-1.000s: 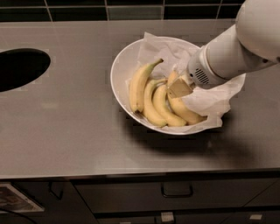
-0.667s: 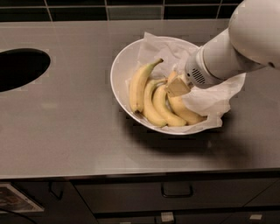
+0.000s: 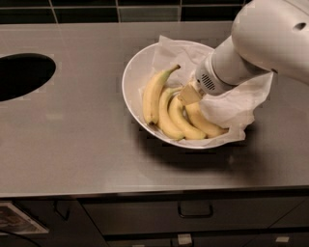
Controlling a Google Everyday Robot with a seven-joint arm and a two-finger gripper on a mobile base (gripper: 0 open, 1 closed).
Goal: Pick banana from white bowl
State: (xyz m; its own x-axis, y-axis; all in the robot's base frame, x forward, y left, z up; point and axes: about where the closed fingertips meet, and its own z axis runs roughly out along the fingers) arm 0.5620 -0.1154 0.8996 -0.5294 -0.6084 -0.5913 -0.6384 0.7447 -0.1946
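The white bowl (image 3: 131,82) sits on the steel counter, lined with a crumpled white paper sheet (image 3: 231,103). Several bananas lie in it. A paler banana with a greenish stem (image 3: 152,94) is at the left, and two shorter joined bananas (image 3: 170,118) lie in the middle. The long deep-yellow banana (image 3: 207,125) lies at the right, its upper end hidden under my gripper. My gripper (image 3: 189,94) reaches down from the upper right into the bowl. Its tan tip is at the top ends of the middle and right bananas.
A dark round opening (image 3: 21,75) is cut into the counter at the left. A dark tiled wall (image 3: 96,7) runs along the back. Drawers with a handle (image 3: 195,212) are below the counter's front edge. The white arm (image 3: 270,38) covers the bowl's right rim.
The gripper tip has shifted slightly left over the banana tops. The arm's upper part now looms larger at the top right. The bananas and bowl have not moved.
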